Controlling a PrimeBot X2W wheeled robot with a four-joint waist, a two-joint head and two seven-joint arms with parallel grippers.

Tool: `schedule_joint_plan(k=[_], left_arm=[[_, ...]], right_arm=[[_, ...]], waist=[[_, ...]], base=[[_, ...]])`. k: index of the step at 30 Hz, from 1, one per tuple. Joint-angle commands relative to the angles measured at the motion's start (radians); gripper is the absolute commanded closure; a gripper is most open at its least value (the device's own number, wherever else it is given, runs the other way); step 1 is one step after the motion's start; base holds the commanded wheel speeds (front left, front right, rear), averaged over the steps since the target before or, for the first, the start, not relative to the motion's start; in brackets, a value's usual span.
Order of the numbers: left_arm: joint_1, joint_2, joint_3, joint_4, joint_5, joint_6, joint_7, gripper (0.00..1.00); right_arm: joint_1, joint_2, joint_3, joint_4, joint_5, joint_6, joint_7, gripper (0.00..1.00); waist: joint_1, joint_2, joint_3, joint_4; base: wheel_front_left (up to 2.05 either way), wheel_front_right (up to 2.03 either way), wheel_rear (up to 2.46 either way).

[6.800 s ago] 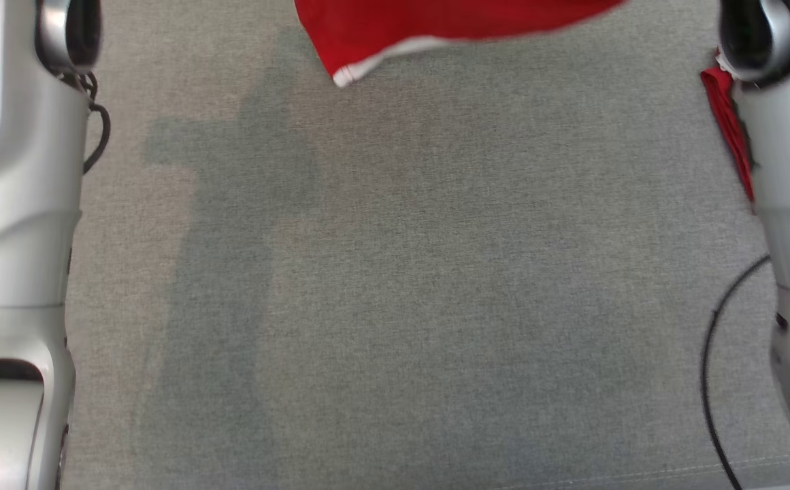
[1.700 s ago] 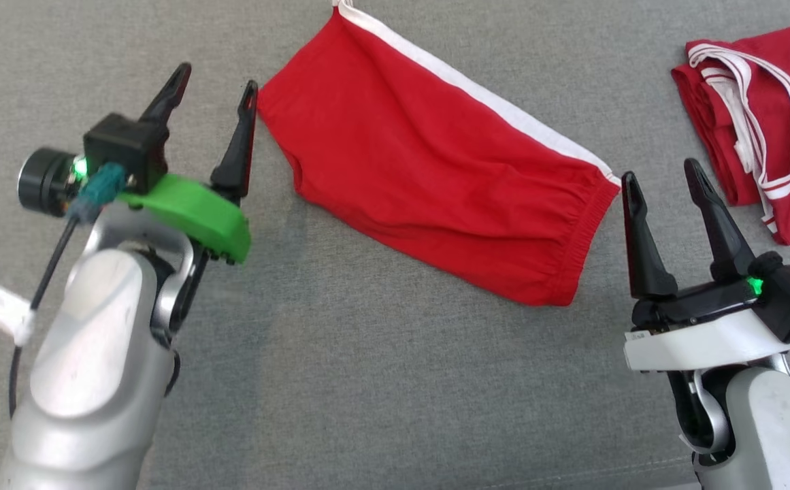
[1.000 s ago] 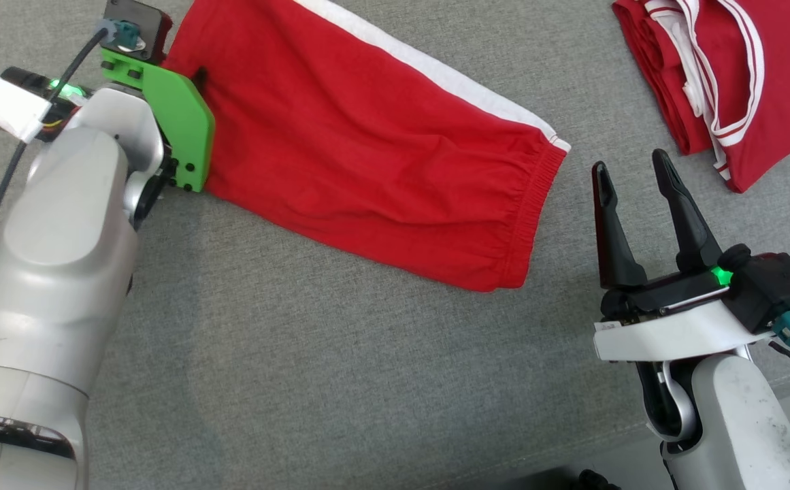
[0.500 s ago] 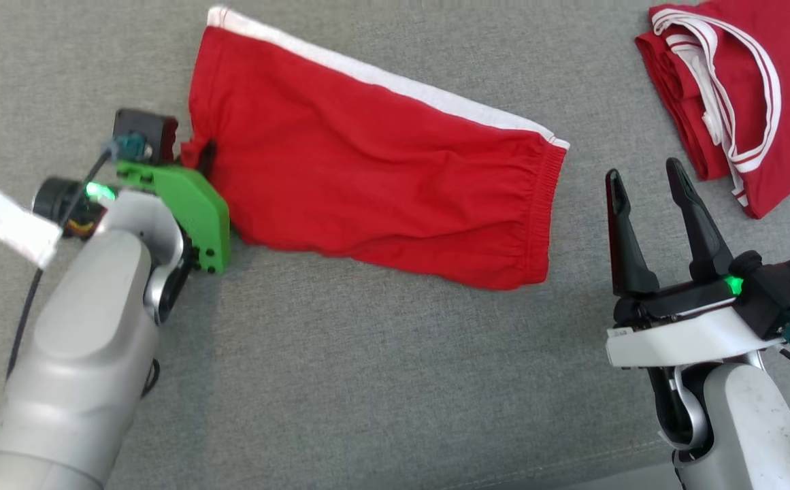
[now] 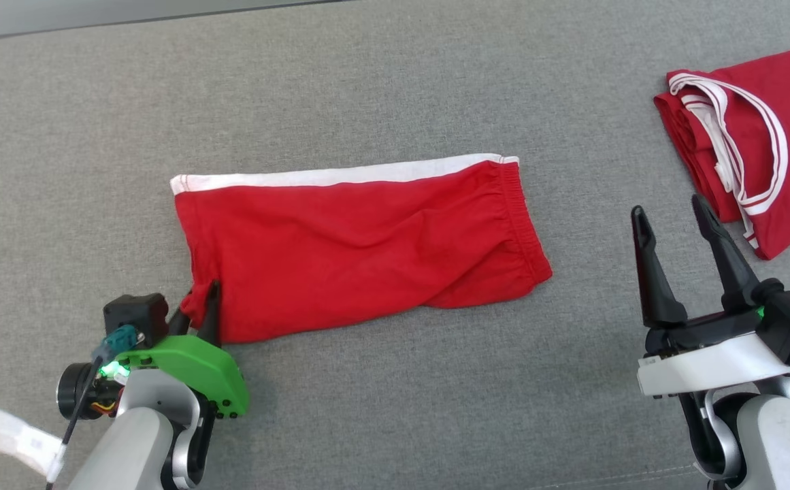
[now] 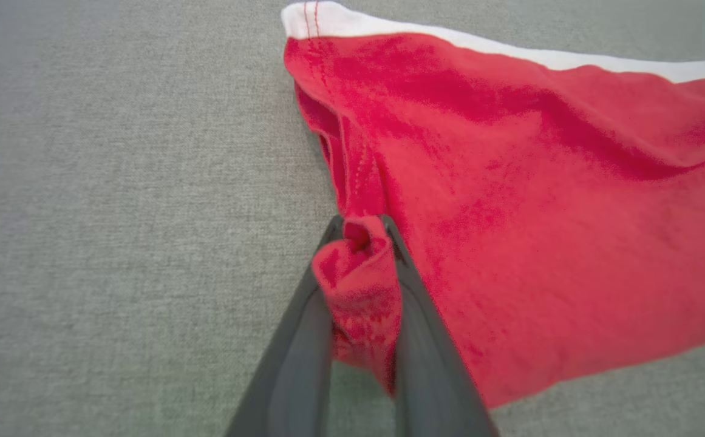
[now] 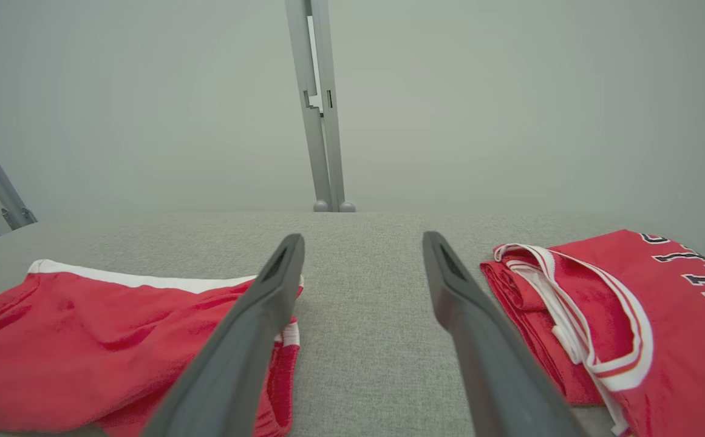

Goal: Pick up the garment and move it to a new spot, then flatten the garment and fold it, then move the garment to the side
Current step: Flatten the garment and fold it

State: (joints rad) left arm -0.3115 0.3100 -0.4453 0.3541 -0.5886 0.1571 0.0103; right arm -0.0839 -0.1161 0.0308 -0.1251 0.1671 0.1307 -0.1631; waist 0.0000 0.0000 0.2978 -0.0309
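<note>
1. Left gripper (image 5: 201, 306): jaws pinched together on a bunched corner of the red shorts (image 5: 360, 245). The left wrist view shows a wad of hem fabric squeezed between the two fingers (image 6: 294, 358) up to the tips.
2. Outward from that grip: the shorts stretch away ahead and to the right of the left gripper. They lie on the grey cloth surface (image 5: 367, 408) with the white side stripe on the far edge and the elastic waistband at the end farthest from the grip.
3. Cloth state: folded in half lengthwise, one leg over the other, with shallow wrinkles across the middle and the gripped corner lifted and crumpled.
4. Right gripper (image 5: 669, 207): jaws wide apart, holding nothing, hovering just beyond the waistband end and not touching it.
5. Right of that gripper: a folded red jersey (image 5: 755, 163) with white trim, well apart from the shorts.
6. Progress, judged: the shorts are laid down and being straightened, so the pick-up-and-relocate step looks done.
7. Left to do: smoothing the wrinkles, any further folding, and the final shift to the side.
</note>
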Motion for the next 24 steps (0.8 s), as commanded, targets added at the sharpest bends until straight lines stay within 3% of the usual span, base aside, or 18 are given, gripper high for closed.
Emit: schedule_joint_plan(k=[1, 6, 10, 24], left_arm=[[0.019, 0.007, 0.019, -0.042, 0.011, 0.021, -0.045, 0.0], [0.071, 0.015, 0.068, -0.142, 0.049, 0.08, -0.202, 0.0], [0.101, 0.03, 0.097, -0.224, 0.095, 0.117, -0.257, 0.0], [0.278, 0.078, 0.095, -0.433, 0.173, 0.189, -0.256, 0.0]], right_arm=[[0.013, 0.002, -0.006, -0.01, 0.001, 0.0, 0.001, 0.0], [0.021, -0.006, -0.004, -0.028, -0.016, 0.0, 0.012, 0.0], [0.035, -0.01, -0.006, -0.031, -0.009, 0.0, 0.021, 0.0], [0.119, -0.018, -0.026, 0.001, 0.027, 0.0, 0.045, 0.0]], waist=[[0.0, 0.0, -0.025, 0.018], [0.0, 0.0, -0.05, 0.023], [0.0, 0.0, -0.074, 0.026], [0.0, 0.0, -0.164, 0.032]], base=[[0.0, 0.0, 0.0], [0.0, 0.0, 0.0], [0.0, 0.0, 0.0], [0.0, 0.0, 0.0]])
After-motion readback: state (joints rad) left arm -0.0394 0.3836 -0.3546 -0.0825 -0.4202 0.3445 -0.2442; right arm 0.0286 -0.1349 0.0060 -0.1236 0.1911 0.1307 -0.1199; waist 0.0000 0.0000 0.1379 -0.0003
